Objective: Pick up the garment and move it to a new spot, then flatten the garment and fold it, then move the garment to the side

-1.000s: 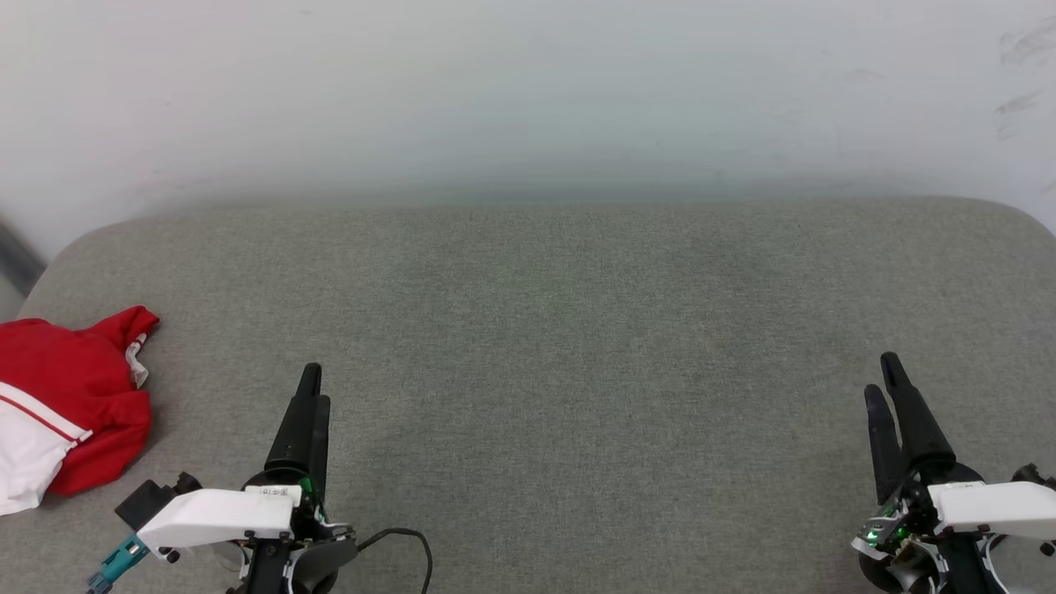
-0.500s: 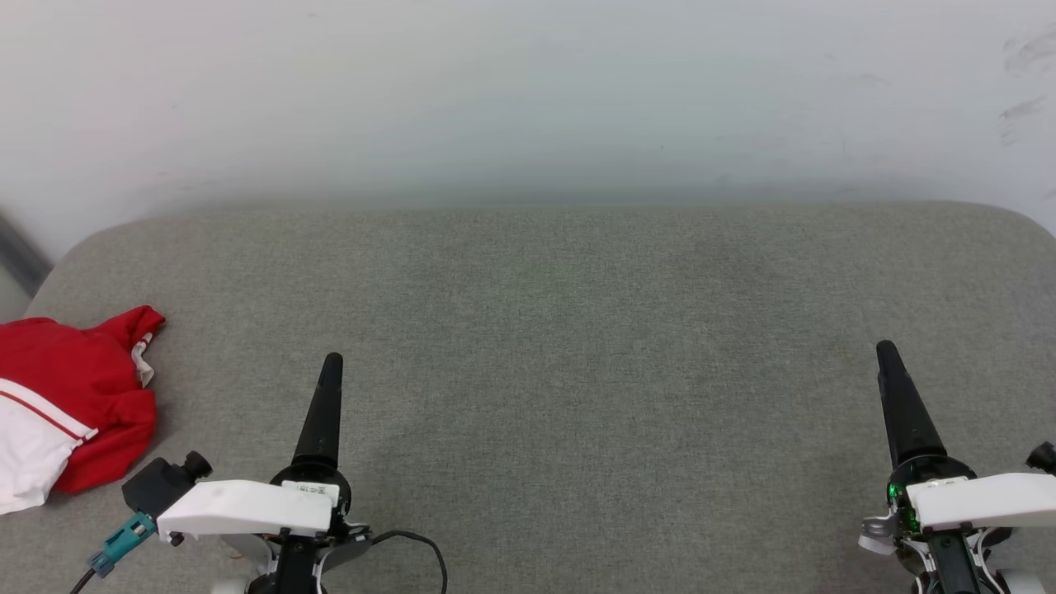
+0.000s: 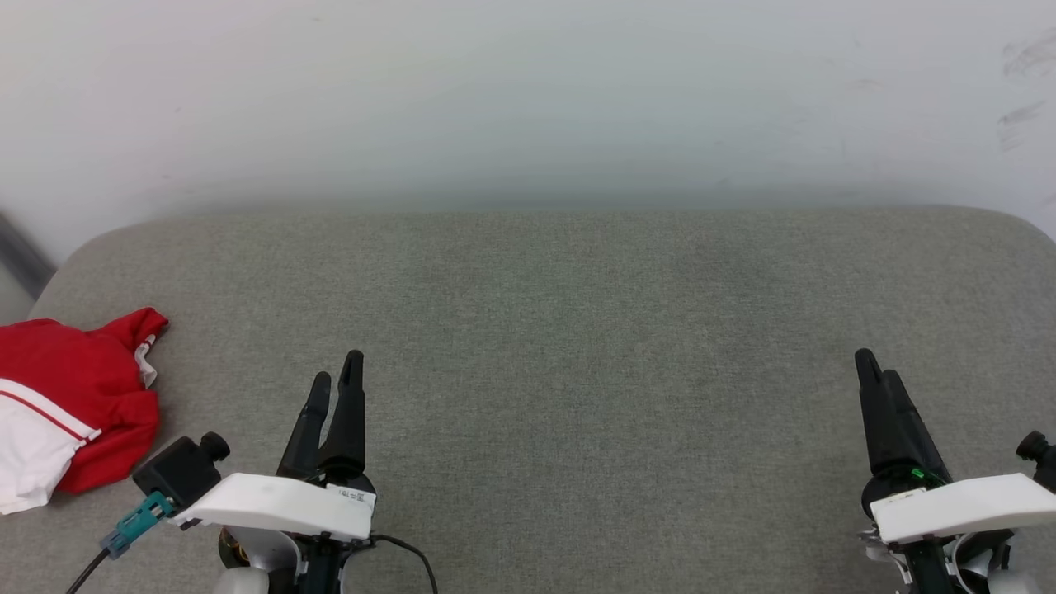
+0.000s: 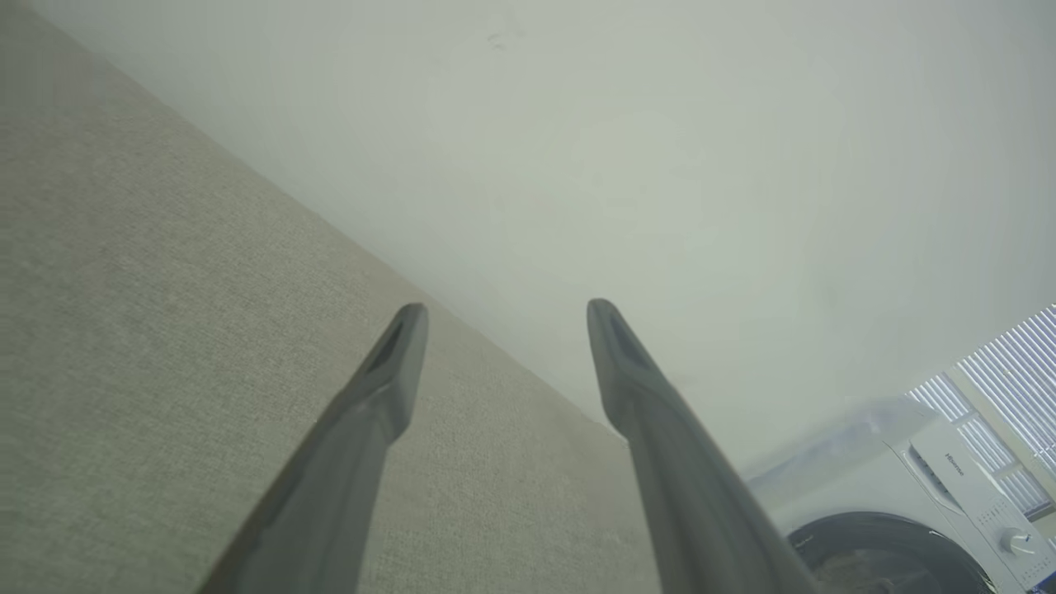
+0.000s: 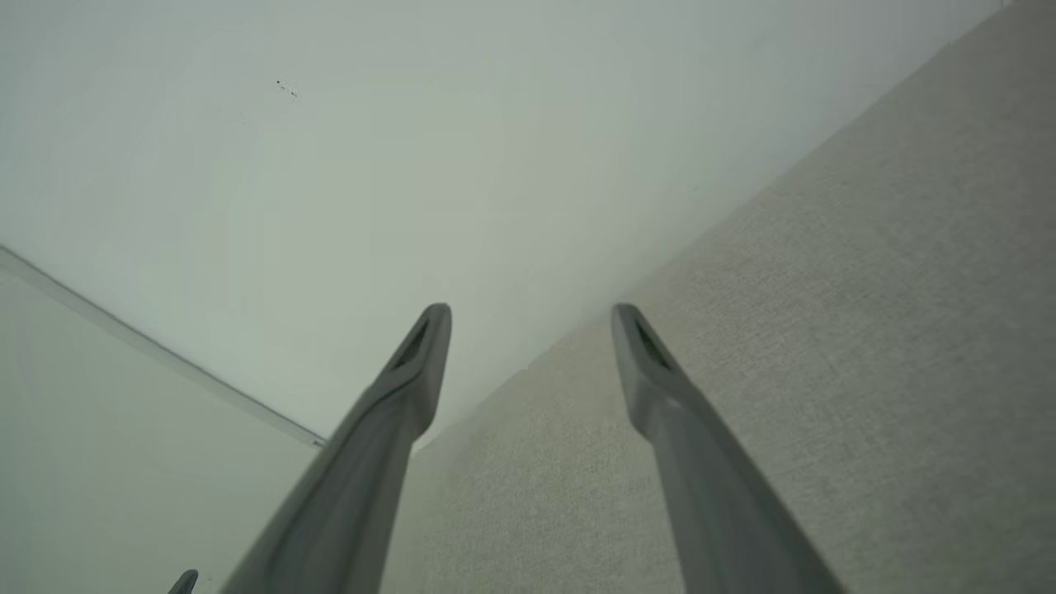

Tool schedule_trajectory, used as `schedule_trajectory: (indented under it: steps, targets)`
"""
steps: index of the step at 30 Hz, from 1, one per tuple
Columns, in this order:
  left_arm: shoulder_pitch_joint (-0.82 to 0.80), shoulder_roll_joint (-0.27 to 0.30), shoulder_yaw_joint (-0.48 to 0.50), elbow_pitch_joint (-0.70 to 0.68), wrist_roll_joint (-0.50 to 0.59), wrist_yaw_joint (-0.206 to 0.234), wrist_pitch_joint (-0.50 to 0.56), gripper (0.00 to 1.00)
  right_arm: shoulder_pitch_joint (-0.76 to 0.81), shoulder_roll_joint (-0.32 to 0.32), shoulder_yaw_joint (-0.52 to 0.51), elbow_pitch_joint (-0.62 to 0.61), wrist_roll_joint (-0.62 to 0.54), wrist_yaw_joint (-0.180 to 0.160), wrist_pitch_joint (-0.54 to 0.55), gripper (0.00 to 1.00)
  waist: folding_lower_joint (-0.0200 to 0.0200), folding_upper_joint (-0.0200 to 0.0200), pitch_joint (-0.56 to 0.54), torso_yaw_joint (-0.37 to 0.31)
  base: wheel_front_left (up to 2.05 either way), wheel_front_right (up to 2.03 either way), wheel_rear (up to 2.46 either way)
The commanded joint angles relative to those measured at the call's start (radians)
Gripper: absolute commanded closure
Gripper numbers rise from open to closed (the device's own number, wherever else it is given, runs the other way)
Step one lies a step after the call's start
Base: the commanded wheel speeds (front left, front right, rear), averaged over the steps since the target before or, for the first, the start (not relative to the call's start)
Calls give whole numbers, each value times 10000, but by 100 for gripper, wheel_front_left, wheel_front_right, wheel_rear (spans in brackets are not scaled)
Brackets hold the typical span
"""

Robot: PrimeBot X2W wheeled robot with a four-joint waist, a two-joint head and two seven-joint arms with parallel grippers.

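The garment [image 3: 78,396], red with a white red-striped sleeve, lies crumpled at the far left of the grey cushioned surface [image 3: 577,330], cut off by the head view's left edge. My left gripper [image 3: 337,371] hovers at the lower left, to the right of the garment and apart from it. In the left wrist view my left gripper [image 4: 505,318] is open with nothing between its fingers. My right gripper [image 3: 870,367] stands at the lower right, far from the garment. The right wrist view shows my right gripper [image 5: 530,322] open and empty.
A white wall [image 3: 528,91] rises behind the grey surface. A black cable [image 3: 412,551] trails from my left wrist near the front edge. A white washing machine [image 4: 907,511] shows at the lower right of the left wrist view.
Both wrists have rolled, so the fingers show at a different angle. The left gripper has shifted a little to the right. The garment has not moved.
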Motion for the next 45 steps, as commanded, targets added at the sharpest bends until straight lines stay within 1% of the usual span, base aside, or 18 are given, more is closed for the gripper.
schedule_trajectory:
  steps: [1,7,17,34,45]
  targets:
    - [-219,27,-41,-61,509,-21,-106,0,-57,-11,-31,-193,-546,0,38,0,0,0,-9,6,0,0,0]
    - [-267,28,-195,152,1869,1,-286,0,23,45,-142,-341,-1999,0,147,0,0,0,-36,22,0,0,0]
    - [-355,30,-251,370,3609,340,-561,0,134,199,-274,-525,-3912,0,414,0,0,0,-48,35,0,0,0]
    - [-492,94,-416,765,5659,727,-957,0,271,288,-171,-691,-5991,0,314,0,0,0,-78,94,0,0,0]
    - [-563,141,-596,1050,6759,961,-1192,0,388,341,-200,-825,-7216,0,333,0,0,0,-91,115,0,0,0]
